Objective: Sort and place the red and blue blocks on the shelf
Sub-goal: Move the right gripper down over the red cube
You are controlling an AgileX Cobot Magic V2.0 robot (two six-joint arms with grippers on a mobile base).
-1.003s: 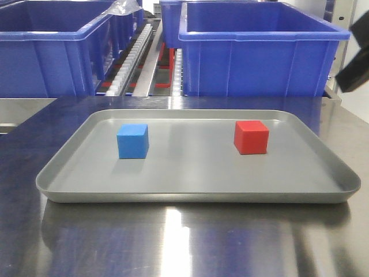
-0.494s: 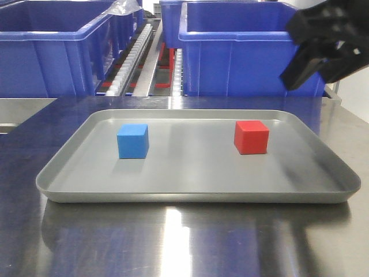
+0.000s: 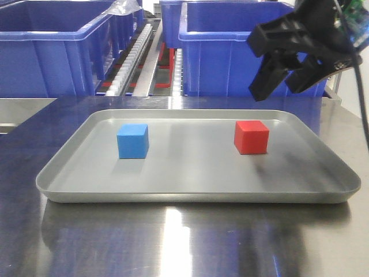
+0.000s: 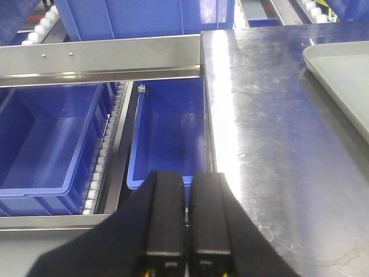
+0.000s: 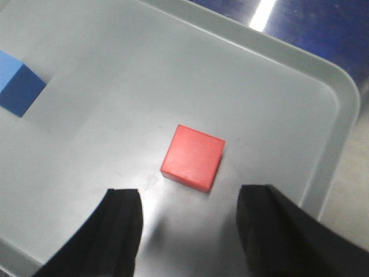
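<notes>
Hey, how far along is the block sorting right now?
Done: nothing; the red block and blue block both sit in the grey tray. In hand: the right gripper, jaws open, hovers above the red block. Remaining: grasping and shelving both.

A shallow grey metal tray (image 3: 190, 195) lies at the middle of the flat shiny steel tabletop (image 3: 173, 242). Beyond it stand a large blue plastic bin (image 3: 46, 57) at far left and a second blue bin (image 3: 219, 63) at far right.

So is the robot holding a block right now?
Nothing is held. The open right gripper hovers above the small matte red cube; the left gripper is shut on nothing.
</notes>
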